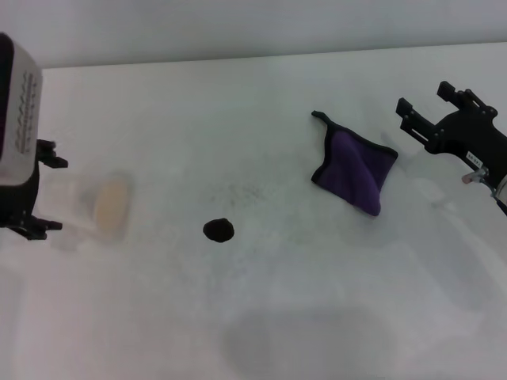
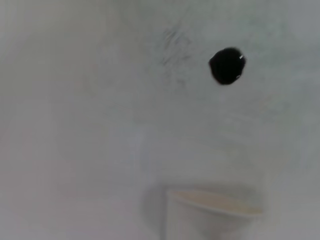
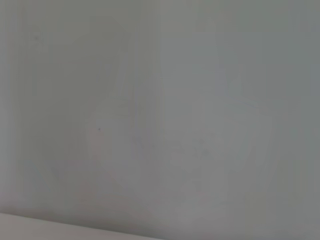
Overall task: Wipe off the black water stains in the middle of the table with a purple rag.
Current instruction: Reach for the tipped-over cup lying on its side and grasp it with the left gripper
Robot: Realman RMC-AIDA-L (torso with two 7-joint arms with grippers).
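Nearest me on the table [image 1: 261,332] is the black water stain [image 1: 218,230], one small round blot sitting about mid-table, nothing touching it. My left wrist view catches it too [image 2: 226,65], with faint grey speckles [image 1: 242,192] just past it.

Off to my left, my left gripper [image 1: 40,190] has its two fingers spread either side of a white paper cup [image 1: 99,208] lying on its side. Can't honestly tell if the fingers touch the cup, so I'll only say the jaws stand apart around it. The cup's rim shows in the left wrist view as well [image 2: 215,205].

Further out on the right lies the purple rag [image 1: 355,170], folded and a bit rumpled, well apart from the blot, black loop at its far corner.

Farthest, my right gripper [image 1: 432,107] hovers beside the rag, jaws spread, holding nothing.
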